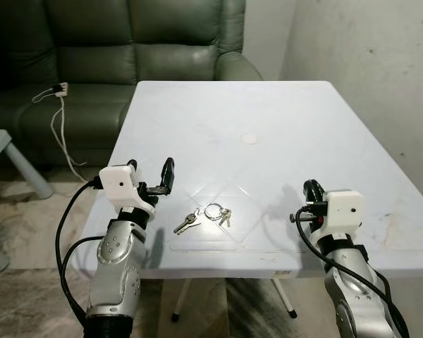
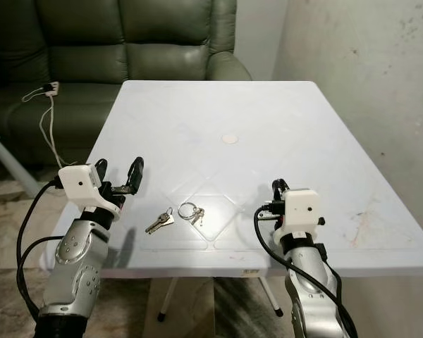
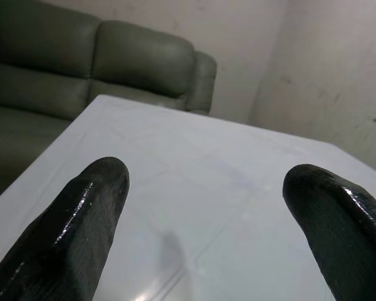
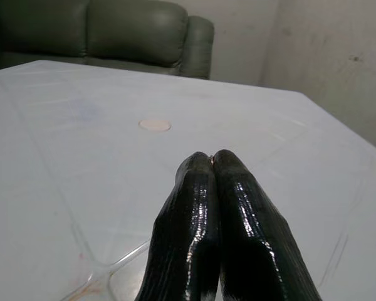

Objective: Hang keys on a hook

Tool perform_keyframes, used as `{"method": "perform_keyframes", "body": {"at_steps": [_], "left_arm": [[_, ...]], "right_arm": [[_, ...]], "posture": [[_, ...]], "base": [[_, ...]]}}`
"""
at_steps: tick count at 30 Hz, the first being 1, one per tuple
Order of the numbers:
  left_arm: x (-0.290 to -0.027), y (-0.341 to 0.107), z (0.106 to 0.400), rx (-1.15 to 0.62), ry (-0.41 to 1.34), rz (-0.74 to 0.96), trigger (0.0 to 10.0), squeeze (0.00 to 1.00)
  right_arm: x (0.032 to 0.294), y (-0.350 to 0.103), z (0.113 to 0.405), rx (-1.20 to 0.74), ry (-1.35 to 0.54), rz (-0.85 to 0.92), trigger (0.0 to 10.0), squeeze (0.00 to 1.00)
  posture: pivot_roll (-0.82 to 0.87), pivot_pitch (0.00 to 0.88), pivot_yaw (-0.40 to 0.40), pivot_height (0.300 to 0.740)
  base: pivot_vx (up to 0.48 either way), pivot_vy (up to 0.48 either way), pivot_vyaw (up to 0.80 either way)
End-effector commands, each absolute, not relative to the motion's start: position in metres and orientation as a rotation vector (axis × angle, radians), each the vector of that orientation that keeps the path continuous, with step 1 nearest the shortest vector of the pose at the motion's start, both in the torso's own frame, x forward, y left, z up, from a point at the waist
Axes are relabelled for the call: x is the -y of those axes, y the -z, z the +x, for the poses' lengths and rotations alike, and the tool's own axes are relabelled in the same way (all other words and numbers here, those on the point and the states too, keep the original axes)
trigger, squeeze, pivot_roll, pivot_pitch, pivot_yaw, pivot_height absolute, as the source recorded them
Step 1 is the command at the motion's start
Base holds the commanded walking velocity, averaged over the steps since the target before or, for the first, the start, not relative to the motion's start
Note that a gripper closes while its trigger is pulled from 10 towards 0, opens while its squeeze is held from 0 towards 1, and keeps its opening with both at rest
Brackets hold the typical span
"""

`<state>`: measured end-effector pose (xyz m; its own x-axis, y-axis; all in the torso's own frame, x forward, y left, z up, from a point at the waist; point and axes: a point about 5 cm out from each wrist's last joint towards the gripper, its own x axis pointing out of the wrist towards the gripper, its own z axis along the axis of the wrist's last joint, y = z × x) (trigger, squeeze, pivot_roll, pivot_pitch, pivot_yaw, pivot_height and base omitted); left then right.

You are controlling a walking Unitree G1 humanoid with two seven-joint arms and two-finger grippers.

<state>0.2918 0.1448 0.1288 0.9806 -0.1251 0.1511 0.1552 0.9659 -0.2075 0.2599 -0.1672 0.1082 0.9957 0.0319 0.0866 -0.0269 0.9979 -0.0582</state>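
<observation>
We see the keys [image 1: 202,217] lying flat on the white tabletop [image 1: 282,127], near its front edge and between the two arms, closer to the left one. The bunch stretches roughly sideways across the tabletop: a silver ring [image 1: 213,211] sits in the middle, one longer key [image 1: 186,224] runs from it toward the left and slightly toward the front edge, and a shorter key or two lie just right of the ring. We cannot make out the cut of the keys or exactly how many there are.

The left gripper [image 1: 152,177] hovers over the tabletop's left front corner, just left of the keys and apart from them. Its fingers [image 3: 81,219] are spread wide with nothing between them; the wrist view shows bare tabletop through the gap.

The right gripper [image 4: 212,158] is held over the front right part of the tabletop, well apart from the keys. Its fingers are pressed together along their length and hold nothing.

A small round mark [image 1: 249,139] lies near the tabletop's centre. Behind stands a dark green sofa [image 1: 92,49] with a white cable [image 1: 56,120] draped over its seat. The lower arms are cut off by the frame edge.
</observation>
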Motion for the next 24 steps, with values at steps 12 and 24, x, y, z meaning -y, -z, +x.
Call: {"method": "perform_keyframes", "body": {"at_steps": [12, 24], "left_arm": [[-0.142, -0.131, 0.277, 0.127, 0.162, -0.246, 10.0, 0.00], [-0.143, -0.135, 0.275, 0.118, 0.160, -0.272, 10.0, 0.00]], "right_arm": [[0.168, -0.113, 0.249, 0.084, -0.023, -0.065, 10.0, 0.00], [0.167, -0.113, 0.248, 0.068, -0.020, -0.066, 10.0, 0.00]], "posture": [[-0.03, 0.112, -0.012, 0.740], [-0.03, 0.117, -0.011, 0.740]], "base": [[0.000, 0.000, 0.00], [0.000, 0.000, 0.00]]}}
